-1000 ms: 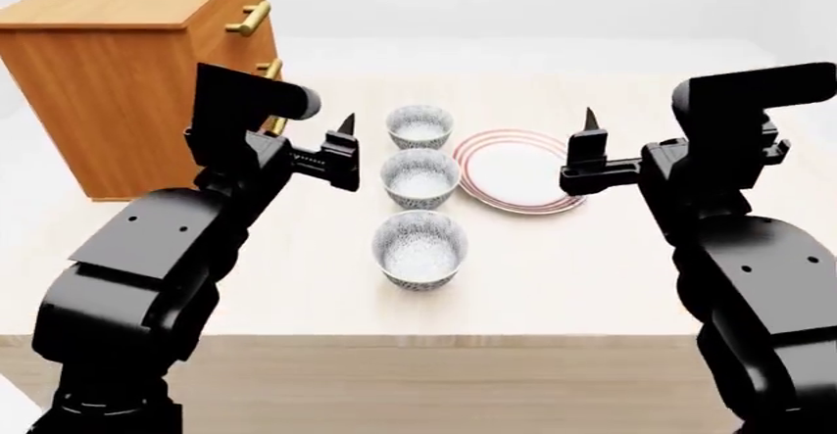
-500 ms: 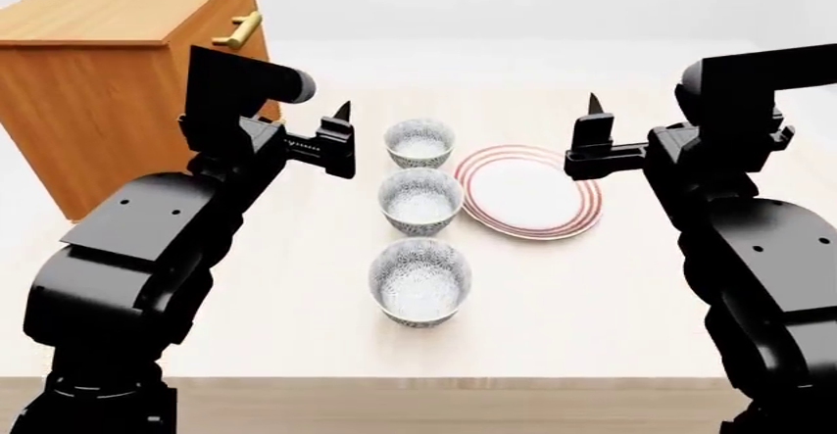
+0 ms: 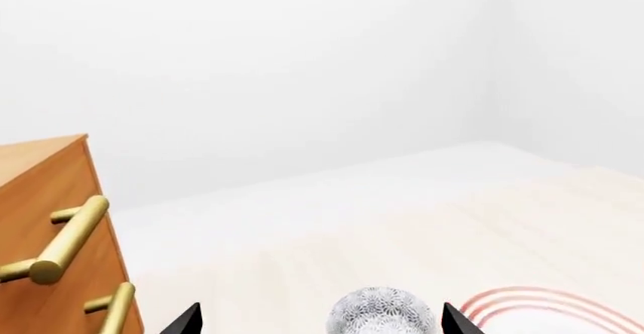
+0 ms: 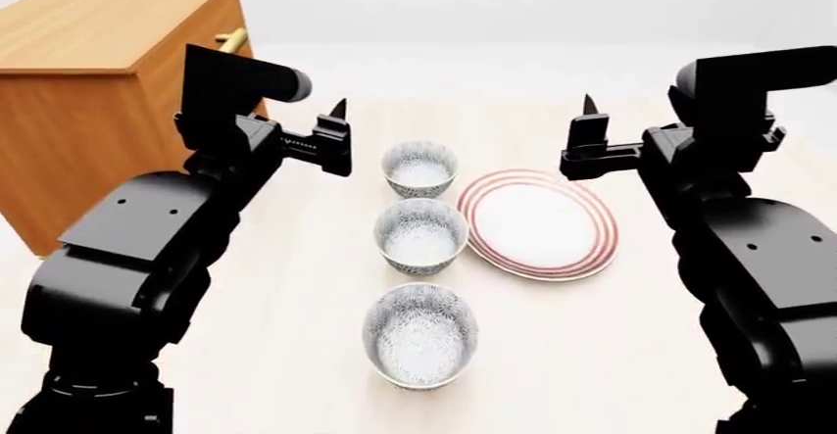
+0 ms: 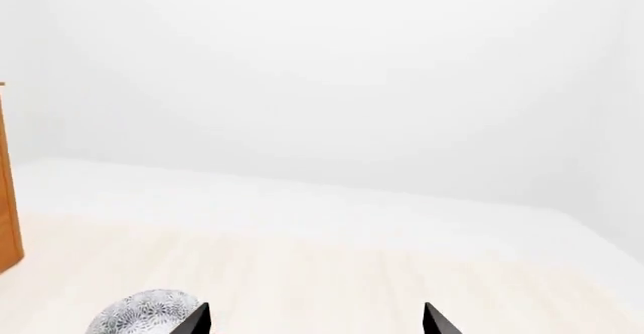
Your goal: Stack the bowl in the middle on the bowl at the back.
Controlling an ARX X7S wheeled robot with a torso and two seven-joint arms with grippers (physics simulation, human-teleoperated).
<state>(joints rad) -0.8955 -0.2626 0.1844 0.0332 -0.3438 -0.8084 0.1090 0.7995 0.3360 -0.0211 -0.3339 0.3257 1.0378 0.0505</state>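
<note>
Three speckled white bowls stand in a row on the table. The bowl at the back [image 4: 420, 168] is farthest from me, the bowl in the middle [image 4: 420, 235] sits just behind a third bowl [image 4: 420, 335]. My left gripper [image 4: 335, 120] hovers open and empty above the table, left of the back bowl. My right gripper [image 4: 587, 120] hangs open and empty above the plate's far edge. In the left wrist view one bowl [image 3: 382, 315] shows low between the open fingertips of the left gripper [image 3: 322, 323]. The right wrist view catches a bowl [image 5: 141, 311] beside the right gripper [image 5: 317, 320].
A white plate with red rings [image 4: 539, 223] lies right of the bowls, and its rim [image 3: 544, 304] shows in the left wrist view. A wooden cabinet with brass handles [image 4: 105, 91] stands at the table's left, close behind my left arm. The pale wooden table [image 4: 301, 287] extends forward.
The head view has shifted closer and downward, so the bowls, plate and cabinet now sit lower and larger in it. Both grippers stay raised and open, and the bowls have not moved.
</note>
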